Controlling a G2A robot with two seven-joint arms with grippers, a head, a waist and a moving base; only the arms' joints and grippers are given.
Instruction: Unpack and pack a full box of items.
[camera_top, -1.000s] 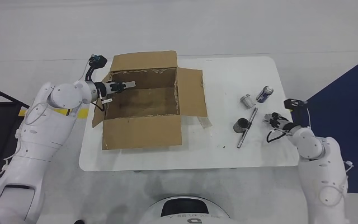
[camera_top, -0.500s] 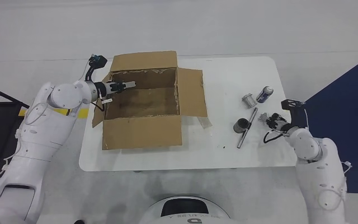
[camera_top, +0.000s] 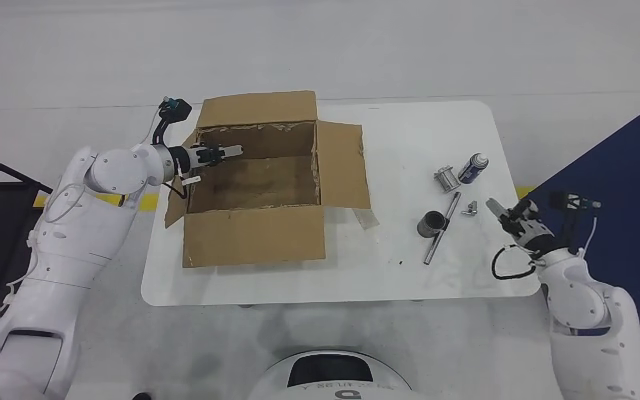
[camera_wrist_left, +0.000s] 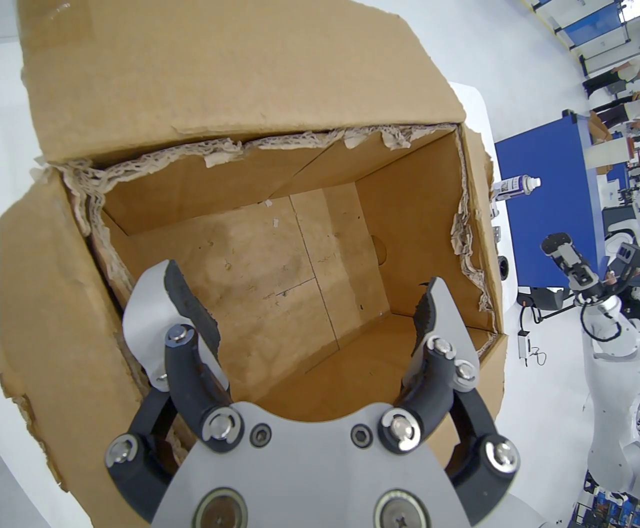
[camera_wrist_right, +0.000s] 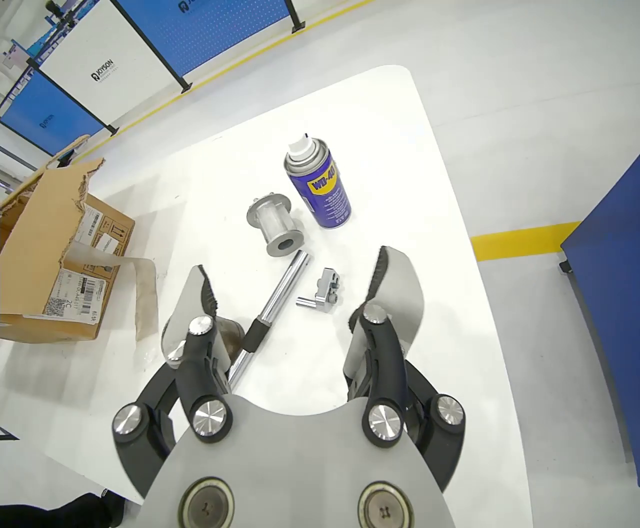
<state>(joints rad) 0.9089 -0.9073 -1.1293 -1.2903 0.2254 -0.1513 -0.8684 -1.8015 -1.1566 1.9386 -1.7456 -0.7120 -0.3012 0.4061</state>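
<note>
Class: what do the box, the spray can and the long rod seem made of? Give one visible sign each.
The box: matt brown corrugated cardboard; fluted layers show at torn edges. The spray can: probably painted metal, glossy blue body, white plastic-looking nozzle. The rod: polished metal, perhaps chromed steel; bright mirror-like sheen.

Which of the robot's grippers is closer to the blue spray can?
Right. The right gripper is by the table edge near the spray can; the left gripper is at the cardboard box across the table.
</note>
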